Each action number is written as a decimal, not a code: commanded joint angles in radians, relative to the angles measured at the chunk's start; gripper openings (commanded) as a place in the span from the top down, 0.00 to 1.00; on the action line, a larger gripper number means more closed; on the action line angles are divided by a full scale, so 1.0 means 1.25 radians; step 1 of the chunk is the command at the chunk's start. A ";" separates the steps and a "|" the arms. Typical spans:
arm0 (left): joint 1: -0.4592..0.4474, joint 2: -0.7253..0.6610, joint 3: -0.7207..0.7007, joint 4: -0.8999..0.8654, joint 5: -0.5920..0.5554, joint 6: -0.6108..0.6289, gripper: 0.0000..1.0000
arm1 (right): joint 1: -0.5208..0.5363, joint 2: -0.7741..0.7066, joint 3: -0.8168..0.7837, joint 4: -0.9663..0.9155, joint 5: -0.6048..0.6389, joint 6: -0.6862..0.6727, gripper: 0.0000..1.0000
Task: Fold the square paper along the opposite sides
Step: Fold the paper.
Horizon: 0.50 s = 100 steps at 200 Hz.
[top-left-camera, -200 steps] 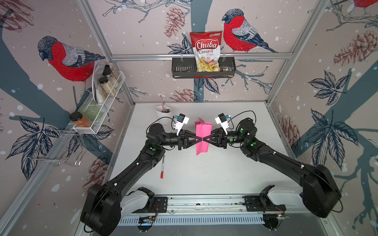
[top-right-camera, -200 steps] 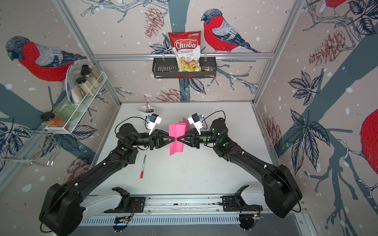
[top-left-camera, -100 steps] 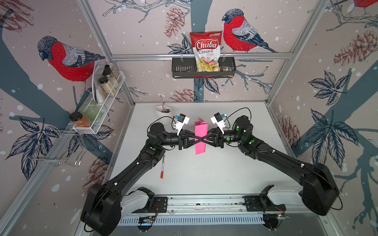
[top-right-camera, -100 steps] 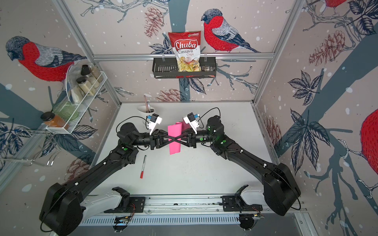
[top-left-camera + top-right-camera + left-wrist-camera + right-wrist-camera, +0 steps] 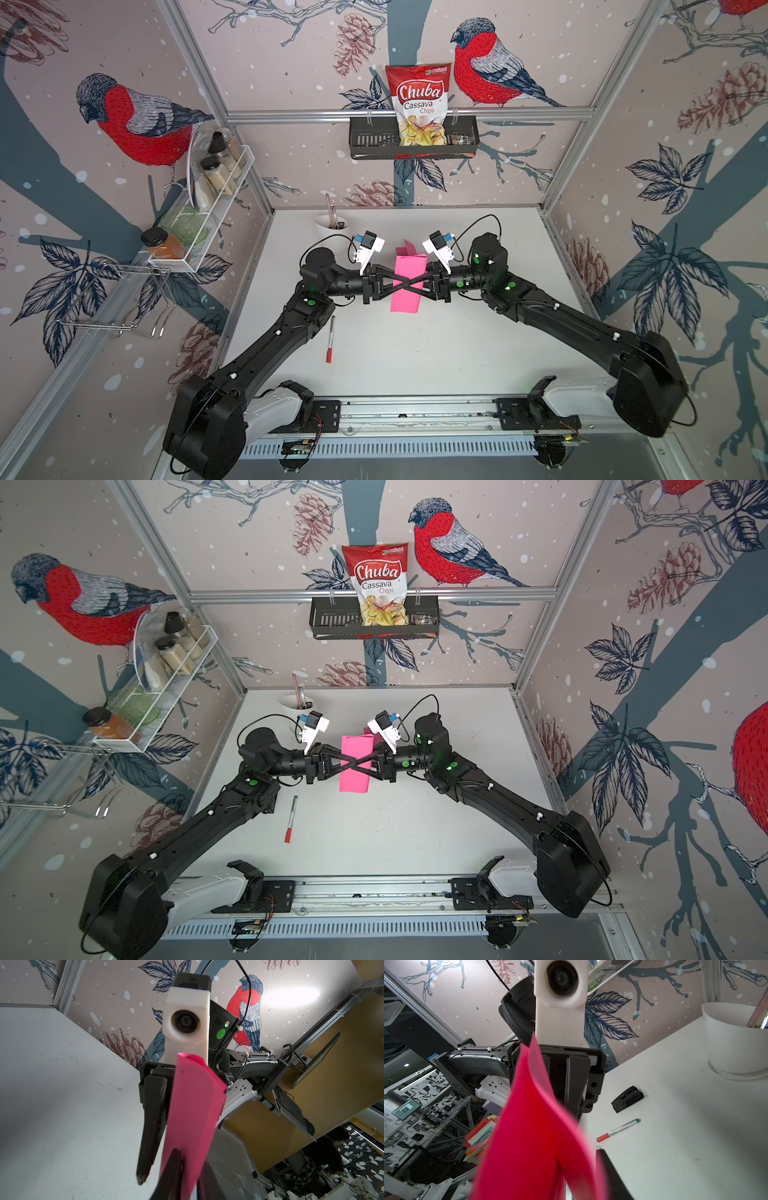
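The pink square paper (image 5: 404,301) (image 5: 353,781) hangs upright above the middle of the table, bent over into two layers. Both grippers meet at it, tip to tip, so their fingers cross in both top views. My left gripper (image 5: 409,285) (image 5: 190,1158) comes from the left and is shut on the paper (image 5: 193,1105). My right gripper (image 5: 404,284) comes from the right with its jaws round the paper (image 5: 533,1126). One of its fingers (image 5: 149,1126) (image 5: 609,1174) stands a little off the sheet, while the other is hidden behind the paper.
A red-capped marker (image 5: 330,338) lies on the table by the left arm. At the back left stands a white cup (image 5: 334,224) with pens. A small black part (image 5: 628,1098) lies near the marker. Wall racks hold jars (image 5: 216,174) and a chips bag (image 5: 417,104).
Both grippers moved toward each other until their tips cross. The paper's two sides came together. The left jaws closed on it.
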 commanded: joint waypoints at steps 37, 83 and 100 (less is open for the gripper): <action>0.015 0.006 0.003 0.032 0.003 -0.015 0.96 | 0.003 -0.011 0.016 -0.048 -0.003 -0.054 0.56; 0.017 0.011 -0.011 0.138 0.018 -0.079 1.00 | -0.056 -0.052 -0.086 0.208 -0.096 0.106 0.30; 0.017 0.018 -0.017 0.211 0.026 -0.131 1.00 | -0.073 -0.076 -0.121 0.324 -0.127 0.186 0.28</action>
